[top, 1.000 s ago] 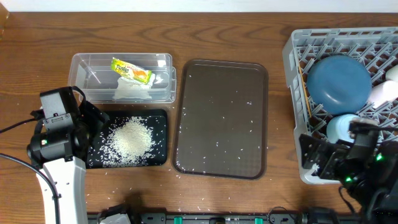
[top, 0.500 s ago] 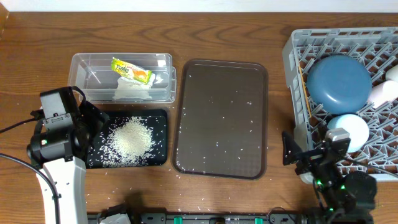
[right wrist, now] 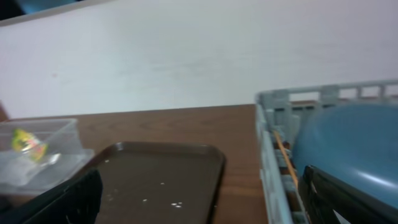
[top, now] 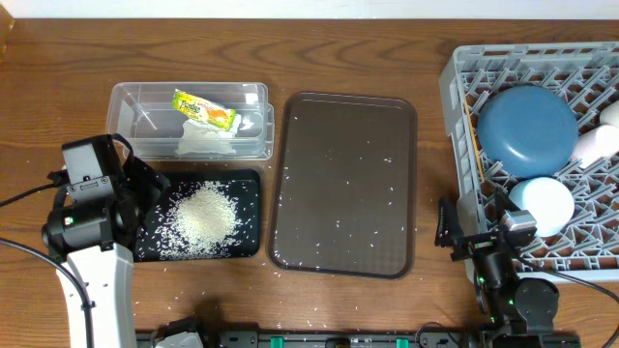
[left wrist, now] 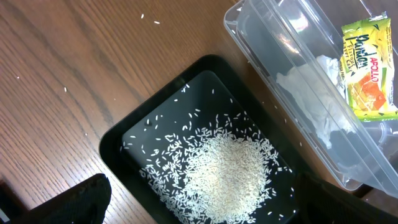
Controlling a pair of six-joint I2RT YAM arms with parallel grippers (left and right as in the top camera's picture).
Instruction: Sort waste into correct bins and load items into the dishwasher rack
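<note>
The clear bin [top: 126,97] holds the snack wrapper [top: 204,110] and the white tissue [top: 206,142]; both also show in the left wrist view, wrapper [left wrist: 368,68] and tissue [left wrist: 311,93]. Beside it, the black bin [top: 247,184] holds a heap of rice [top: 205,215]. My left gripper [top: 145,188] hangs open over that rice [left wrist: 227,171], holding nothing. The grey dishwasher rack [top: 455,77] carries the blue bowl [top: 527,130], a white bowl [top: 544,203] and chopsticks [top: 473,140]. My right gripper [top: 481,234] stands open and empty at the rack's front left corner.
A flat brown tray [top: 343,145] with scattered rice grains lies between the bins and the rack, and shows low in the right wrist view as the tray [right wrist: 161,168]. Loose grains dot the wood near the table's front edge [top: 309,324]. A pale wall backs the table.
My right arm has moved down and slightly left at the rack's front left corner, uncovering more of the white bowl in the rack. The left arm has not moved.
</note>
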